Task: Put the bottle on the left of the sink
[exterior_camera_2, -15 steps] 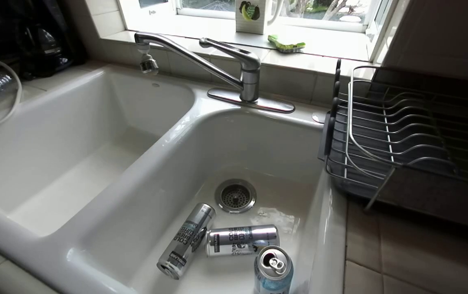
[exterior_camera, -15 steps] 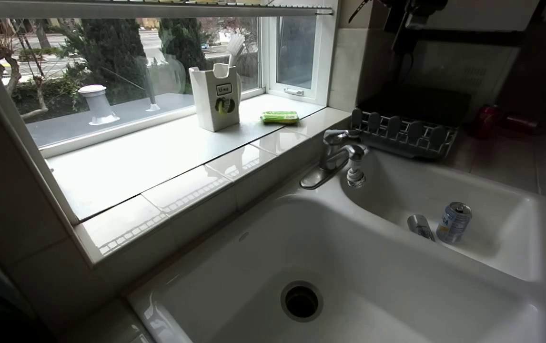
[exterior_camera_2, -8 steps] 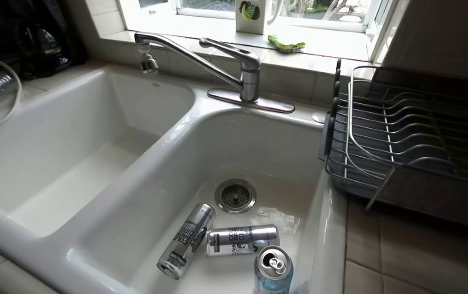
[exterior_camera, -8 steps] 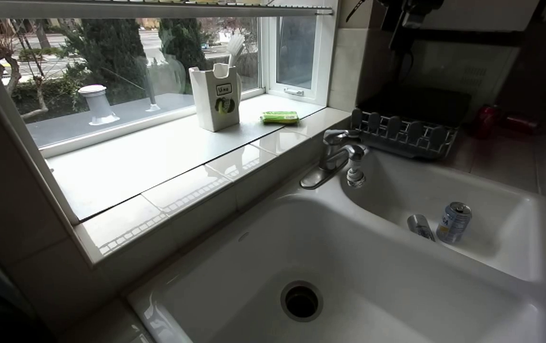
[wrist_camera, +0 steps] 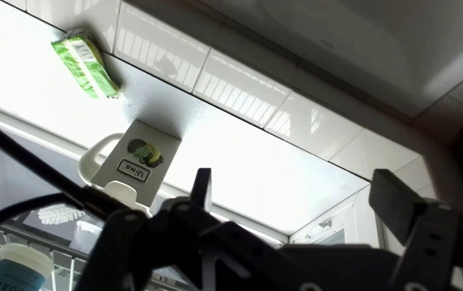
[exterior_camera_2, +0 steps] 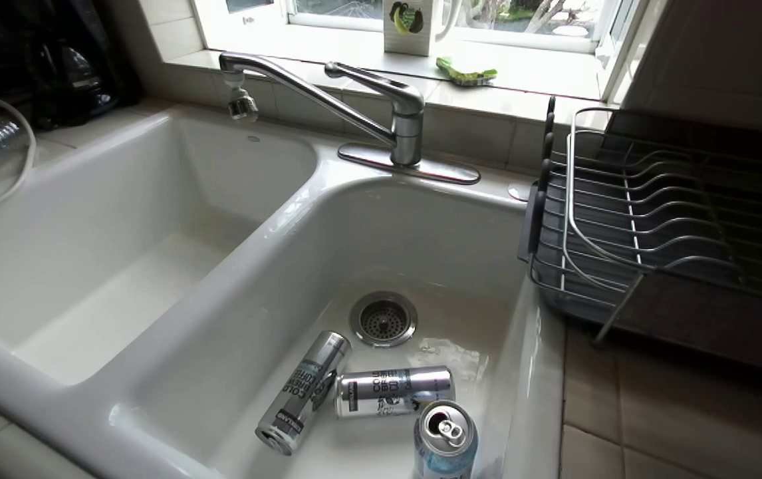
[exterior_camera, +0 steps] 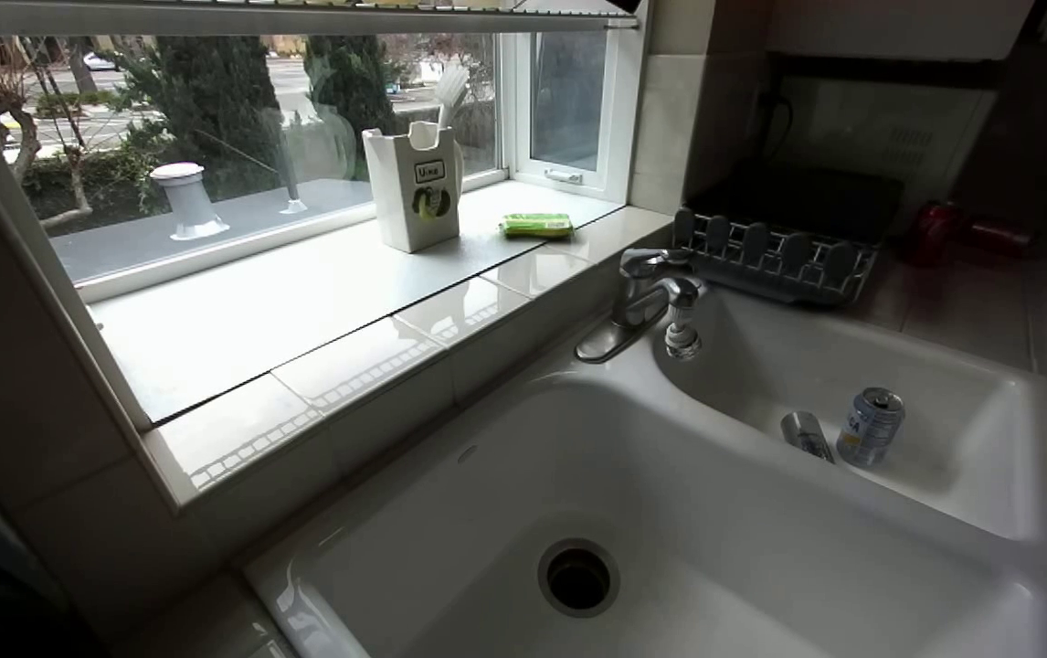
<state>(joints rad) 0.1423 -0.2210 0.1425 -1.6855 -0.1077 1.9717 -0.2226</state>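
My gripper (wrist_camera: 292,178) shows in the wrist view with its two dark fingers wide apart and nothing between them. Its fingers stand over the bright window ledge. The whitish bottle with the black pump head is out of view in all frames. The white double-basin sink (exterior_camera: 715,475) shows in both exterior views (exterior_camera_2: 221,286), with the chrome faucet (exterior_camera_2: 407,133) at its back. A corner of the sink (wrist_camera: 377,52) also shows at the upper right of the wrist view. In an exterior view only a small dark tip, probably of the arm, shows at the top edge.
A white jug (exterior_camera: 414,196) and a green packet (exterior_camera: 537,225) stand on the window ledge (exterior_camera: 304,311). Several cans (exterior_camera_2: 394,392) lie or stand in a basin. A dish rack (exterior_camera_2: 640,219) stands beside it. A blue soap container (wrist_camera: 11,270) sits by a wire shelf.
The dark arm part at the top right of an exterior view has gone from there. A dark tip now shows further left at the top edge. The sink, cans and ledge items have not moved.
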